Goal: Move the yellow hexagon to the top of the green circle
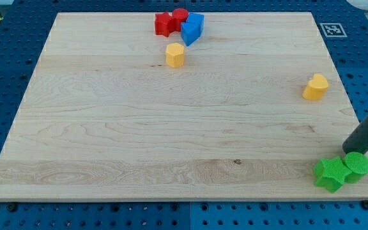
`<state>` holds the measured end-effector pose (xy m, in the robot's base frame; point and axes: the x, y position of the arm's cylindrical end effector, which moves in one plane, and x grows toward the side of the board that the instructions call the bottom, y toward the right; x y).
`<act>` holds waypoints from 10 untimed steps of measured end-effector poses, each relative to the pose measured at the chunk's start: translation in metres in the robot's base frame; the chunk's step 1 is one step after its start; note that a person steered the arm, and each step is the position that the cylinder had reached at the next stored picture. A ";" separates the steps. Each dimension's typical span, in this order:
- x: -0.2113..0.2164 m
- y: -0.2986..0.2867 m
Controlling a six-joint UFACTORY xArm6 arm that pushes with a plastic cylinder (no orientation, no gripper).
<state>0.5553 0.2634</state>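
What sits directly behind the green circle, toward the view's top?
My tip, the dark rod's lower end, stands just behind the green circle block; whether they touch is unclear. The yellow hexagon block lies far away.

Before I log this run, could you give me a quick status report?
My tip just behind green circle. Yellow hexagon far off, near view's top, untouched. Path between looks open.

A yellow hexagon [175, 55] and yellow heart [315, 87] lie on a pale wooden board [107, 128]. Red blocks [170, 22] and blue blocks [193, 27] sit top centre. A green circle [358, 164] and green star [330, 174] sit lower right.
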 end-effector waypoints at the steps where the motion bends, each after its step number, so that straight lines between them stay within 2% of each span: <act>1: -0.018 -0.013; 2: -0.047 -0.068; 4: -0.083 -0.248; 5: -0.121 -0.330; 6: -0.176 -0.366; 7: -0.227 -0.368; 8: -0.247 -0.353; 9: -0.234 -0.299; 10: -0.192 -0.226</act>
<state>0.3634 0.0370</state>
